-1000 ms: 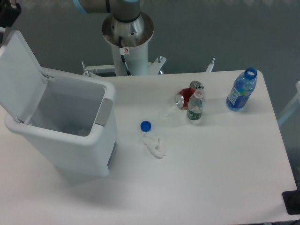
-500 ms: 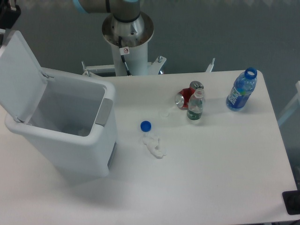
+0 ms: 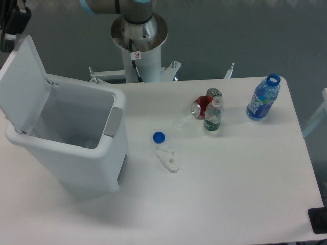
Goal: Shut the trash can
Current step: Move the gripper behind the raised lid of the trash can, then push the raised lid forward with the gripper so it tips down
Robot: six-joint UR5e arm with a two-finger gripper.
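At the table's left end the trash can (image 3: pixel 71 145) stands with its lid (image 3: pixel 23 81) raised. The gripper (image 3: pixel 14 23) sits behind the lid's top edge; I cannot tell whether it is released or clenched. A glancing push could slip off or shove the bin.

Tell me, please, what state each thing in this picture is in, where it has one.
trash can: open, upright on the table.
lid: raised, tilted back on its hinge.
gripper: at the lid's top edge; open or shut cannot be told.
blue bottle: upright, capped.
small clear bottle: upright, capped.
red can: crushed.
blue cap: loose on the table.
white wad: crumpled.
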